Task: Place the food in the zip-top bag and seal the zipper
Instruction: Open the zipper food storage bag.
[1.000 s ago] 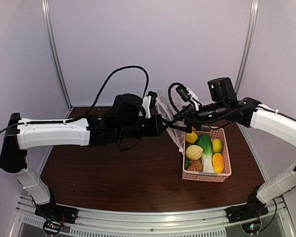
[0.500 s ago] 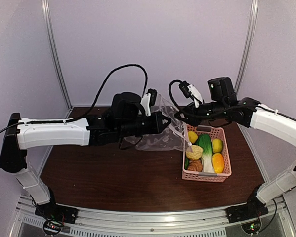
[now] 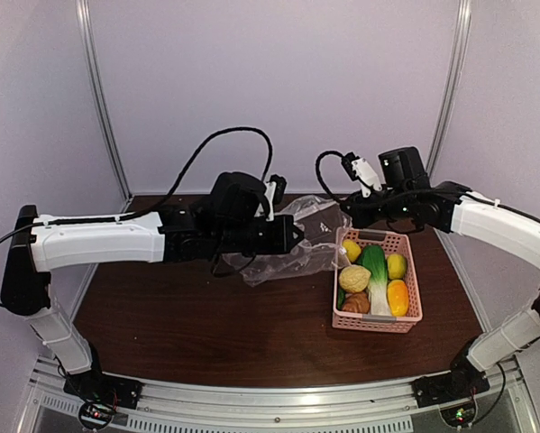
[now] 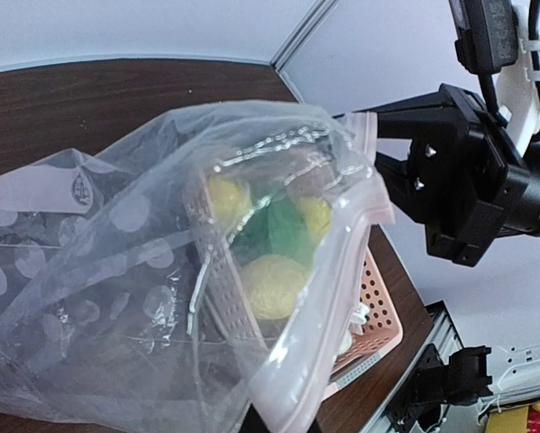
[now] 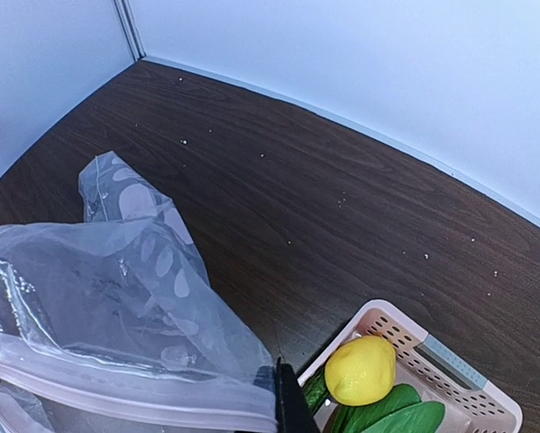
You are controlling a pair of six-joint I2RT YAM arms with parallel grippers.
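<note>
Barely begun: gripping the bag point(image 3: 288, 248) by its mouth over the tabletop point(image 3: 206, 325), left tool point(image 3: 297, 236) and right tool point(image 3: 344, 215) both pinched shut on opposite edges, beside the basket point(image 3: 378, 323), all food point(image 3: 370, 271) not yet in, zipper point(image 5: 116, 383) unsealed.

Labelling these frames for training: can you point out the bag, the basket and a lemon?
bag point(image 5: 116, 298), right wrist view, on its clear side panel.
basket point(image 3: 378, 322), top view, on its near wall.
lemon point(image 5: 361, 370), right wrist view, on its middle.
</note>
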